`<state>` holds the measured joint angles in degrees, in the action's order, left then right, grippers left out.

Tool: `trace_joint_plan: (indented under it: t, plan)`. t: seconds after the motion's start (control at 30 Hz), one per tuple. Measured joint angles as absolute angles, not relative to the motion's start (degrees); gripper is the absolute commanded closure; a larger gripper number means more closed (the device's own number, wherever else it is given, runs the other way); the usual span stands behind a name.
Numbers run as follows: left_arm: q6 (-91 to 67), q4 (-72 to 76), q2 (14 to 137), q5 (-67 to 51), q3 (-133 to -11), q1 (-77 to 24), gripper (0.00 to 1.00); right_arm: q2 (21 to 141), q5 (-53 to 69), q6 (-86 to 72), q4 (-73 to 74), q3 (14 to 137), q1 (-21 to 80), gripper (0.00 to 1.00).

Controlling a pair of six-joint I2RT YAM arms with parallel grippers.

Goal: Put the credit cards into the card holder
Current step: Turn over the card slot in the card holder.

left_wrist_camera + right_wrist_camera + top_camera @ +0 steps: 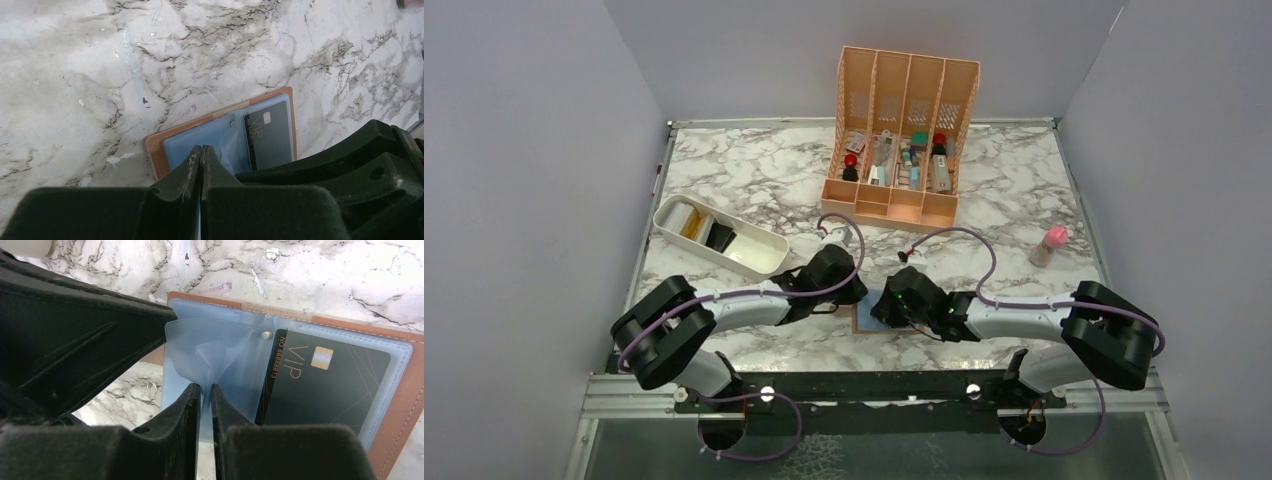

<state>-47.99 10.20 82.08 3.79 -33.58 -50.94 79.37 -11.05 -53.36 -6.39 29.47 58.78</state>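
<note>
The brown card holder (862,322) lies open on the marble table between the two arms, light blue inside. It also shows in the left wrist view (156,152) and the right wrist view (400,390). A black VIP card (325,385) sits in its right sleeve, also seen in the left wrist view (270,132). My right gripper (202,387) is shut on a clear blue plastic sleeve (220,350) and holds it lifted. My left gripper (201,148) is shut, with a thin blue sliver between its fingers; its tip touches the sleeve's far corner.
A white oblong tray (764,262) at the left holds a gold and a black card-like thing. A tall peach organizer (902,140) with small items stands at the back. A small pink-capped bottle (1049,245) stands at the right.
</note>
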Motion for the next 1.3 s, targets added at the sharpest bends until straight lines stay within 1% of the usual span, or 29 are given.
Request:
trace_joint_plan:
  t: [0.07, 0.13, 0.33, 0.4, 0.47, 0.67, 0.9, 1.1, 1.3]
  plan:
    - [-47.9, 10.6, 83.2, 3.2, -34.1, -50.9, 0.97, 79.4, -11.0, -53.3, -6.4, 29.4, 58.8, 0.81]
    - [-47.7, 11.3, 84.3, 2.3, -34.4, -50.9, 0.97, 79.1, -10.9, -53.2, -6.4, 29.3, 58.8, 0.78]
    - [-48.0, 13.3, 86.1, -1.8, -34.4, -50.7, 0.96, 76.6, -10.9, -52.9, -5.0, 29.3, 58.7, 0.6]
    - [-48.5, 14.0, 86.1, -3.2, -34.4, -50.8, 0.96, 75.4, -11.1, -52.8, -3.0, 29.6, 58.7, 0.56]
    - [-48.9, 14.4, 86.0, -4.6, -34.5, -50.9, 0.95, 73.8, -11.3, -52.4, 0.0, 30.2, 58.7, 0.55]
    - [-50.1, 15.5, 86.0, -7.5, -35.3, -51.9, 0.94, 66.6, -13.9, -51.4, 11.7, 35.2, 58.7, 0.56]
    - [-51.1, 17.9, 89.5, -10.0, -38.5, -54.0, 0.93, 59.1, -15.2, -50.9, 18.3, 37.0, 58.7, 0.68]
    - [-51.1, 18.1, 91.9, -10.8, -40.0, -54.3, 0.92, 58.5, -15.1, -50.9, 19.9, 36.9, 58.7, 0.74]
    - [-50.9, 18.1, 91.9, -10.6, -40.1, -54.2, 0.92, 60.6, -14.8, -50.9, 19.8, 36.1, 58.7, 0.76]
